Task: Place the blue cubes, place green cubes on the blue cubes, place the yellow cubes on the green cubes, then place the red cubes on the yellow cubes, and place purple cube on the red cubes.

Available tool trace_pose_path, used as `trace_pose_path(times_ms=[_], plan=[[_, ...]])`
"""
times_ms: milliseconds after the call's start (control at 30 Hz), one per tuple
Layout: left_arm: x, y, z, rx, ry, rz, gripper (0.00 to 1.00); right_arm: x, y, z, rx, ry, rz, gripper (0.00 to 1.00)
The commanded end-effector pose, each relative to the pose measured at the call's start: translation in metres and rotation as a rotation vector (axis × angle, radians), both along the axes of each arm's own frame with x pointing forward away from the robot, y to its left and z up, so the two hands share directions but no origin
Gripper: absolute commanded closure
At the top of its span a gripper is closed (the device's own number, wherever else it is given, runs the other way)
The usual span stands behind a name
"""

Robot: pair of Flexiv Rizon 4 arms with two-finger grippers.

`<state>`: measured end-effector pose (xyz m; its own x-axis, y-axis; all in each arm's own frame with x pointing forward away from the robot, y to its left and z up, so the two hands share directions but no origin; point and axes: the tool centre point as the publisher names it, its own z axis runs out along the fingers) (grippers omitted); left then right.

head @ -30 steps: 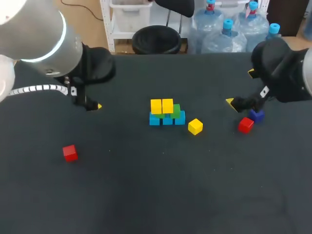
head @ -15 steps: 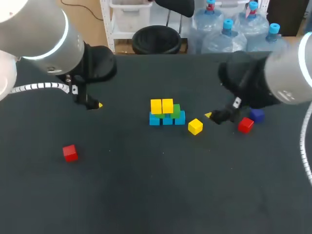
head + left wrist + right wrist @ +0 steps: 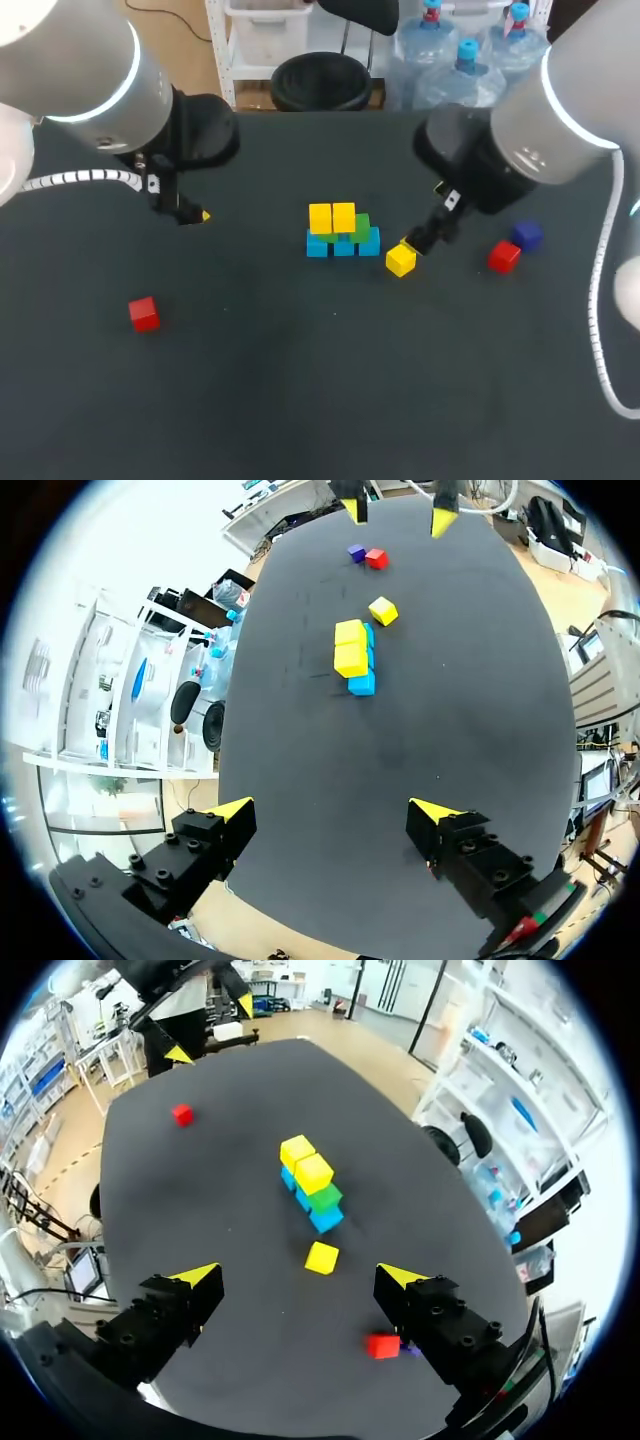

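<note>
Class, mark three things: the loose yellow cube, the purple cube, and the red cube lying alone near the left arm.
loose yellow cube (image 3: 400, 260), head view, middle of the cube.
purple cube (image 3: 527, 236), head view, middle of the cube.
red cube (image 3: 144, 313), head view, middle of the cube.

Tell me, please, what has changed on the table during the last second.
The right claw, open, swept from beside the purple cube and the near red cube toward the middle and now hangs just by the loose yellow cube, not gripping it. The left claw, the stack and the far red cube stayed put.
</note>
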<state>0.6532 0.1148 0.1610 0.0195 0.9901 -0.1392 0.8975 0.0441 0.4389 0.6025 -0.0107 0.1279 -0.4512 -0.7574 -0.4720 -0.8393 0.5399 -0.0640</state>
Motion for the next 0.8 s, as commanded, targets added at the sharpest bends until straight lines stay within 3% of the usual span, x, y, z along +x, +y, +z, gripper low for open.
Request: trace_pose_path(times_ms=[33,567,800], plan=[[0.001,-0.001,0.0,0.003,0.0,0.003,0.0,0.007,0.003,-0.021,0.045,0.047,0.034,0.0],[0.001,-0.001,0.0,0.003,0.0,0.003,0.0,0.007,0.007,-0.068,-0.06,0.126,0.054,0.0],[0.001,-0.001,0.0,0.003,0.0,0.003,0.0,0.013,0.012,-0.082,-0.043,0.131,0.049,0.0]])
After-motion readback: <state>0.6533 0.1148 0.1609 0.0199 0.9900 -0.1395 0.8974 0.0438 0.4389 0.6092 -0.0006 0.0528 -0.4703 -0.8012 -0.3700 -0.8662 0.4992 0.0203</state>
